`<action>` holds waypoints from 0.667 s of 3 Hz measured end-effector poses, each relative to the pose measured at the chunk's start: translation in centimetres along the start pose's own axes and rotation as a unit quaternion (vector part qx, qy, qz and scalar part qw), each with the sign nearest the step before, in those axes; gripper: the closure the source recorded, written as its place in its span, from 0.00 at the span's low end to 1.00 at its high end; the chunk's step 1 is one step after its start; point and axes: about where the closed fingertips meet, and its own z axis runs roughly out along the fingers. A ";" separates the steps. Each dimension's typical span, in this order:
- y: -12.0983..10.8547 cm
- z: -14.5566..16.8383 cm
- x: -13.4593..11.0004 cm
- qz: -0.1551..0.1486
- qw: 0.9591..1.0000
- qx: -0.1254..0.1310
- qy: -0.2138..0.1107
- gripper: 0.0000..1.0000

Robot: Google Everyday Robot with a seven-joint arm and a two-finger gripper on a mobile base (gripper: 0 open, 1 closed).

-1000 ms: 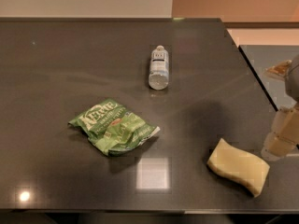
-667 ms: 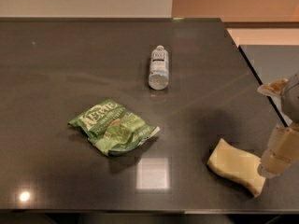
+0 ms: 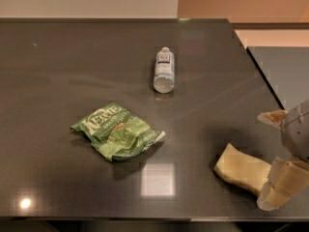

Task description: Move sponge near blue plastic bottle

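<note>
The pale yellow sponge point(image 3: 240, 169) lies on the dark table point(image 3: 72, 71) near its front right corner. The blue plastic bottle point(image 3: 164, 70) lies on its side at the middle back, white cap pointing away, well apart from the sponge. My gripper point(image 3: 273, 153) is at the right edge of the view, open. One finger point(image 3: 271, 117) is above and to the right of the sponge. The other finger point(image 3: 279, 183) covers the sponge's right end.
A crumpled green snack bag point(image 3: 118, 130) lies left of centre, between the sponge and the table's left half. The table's right edge runs close by the gripper, with a second dark surface point(image 3: 285, 69) beyond it.
My gripper has moved in from the right and down towards the sponge; its lower finger now overlaps the sponge's right end. Sponge, bottle and bag have not moved.
</note>
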 end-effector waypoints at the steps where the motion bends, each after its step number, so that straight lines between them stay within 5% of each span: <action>1: 1.8 1.6 0.1 -0.008 1.000 -0.014 -0.002 0.00; 2: 2.5 2.5 0.2 -0.012 1.000 -0.019 -0.004 0.00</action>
